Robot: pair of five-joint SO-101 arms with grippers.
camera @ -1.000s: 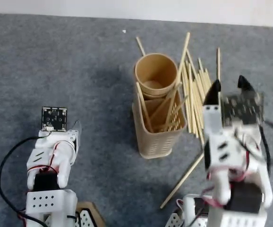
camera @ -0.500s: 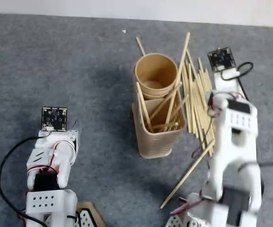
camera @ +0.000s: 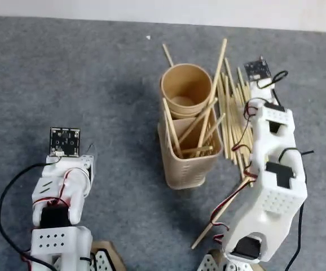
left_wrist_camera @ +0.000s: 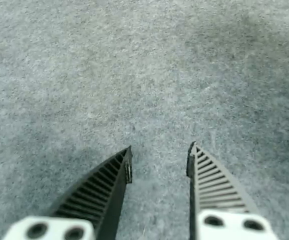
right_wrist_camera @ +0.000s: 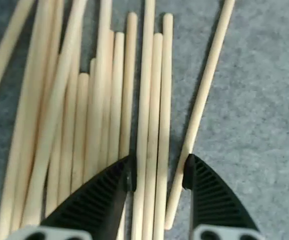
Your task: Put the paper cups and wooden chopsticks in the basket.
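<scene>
A tan slotted basket (camera: 184, 161) stands mid-carpet with stacked paper cups (camera: 186, 86) and several wooden chopsticks (camera: 199, 127) leaning in it. A pile of loose chopsticks (camera: 232, 107) lies just right of the basket. My right arm (camera: 271, 152) stretches over that pile. My right gripper (right_wrist_camera: 159, 172) is open and low over the chopsticks (right_wrist_camera: 109, 100), its fingertips straddling two or three of them. One chopstick (right_wrist_camera: 200, 105) lies just outside one finger. My left gripper (left_wrist_camera: 159, 159) is open over bare carpet, holding nothing, at the front left (camera: 89, 151).
A single chopstick (camera: 219, 214) lies diagonally on the carpet in front of the basket, partly under the right arm. Another one (camera: 167, 55) pokes out behind the cups. Grey carpet (camera: 95, 73) stretches free to the left and back.
The right arm has swung forward and down from beside the basket onto the chopstick pile. The left arm has kept still.
</scene>
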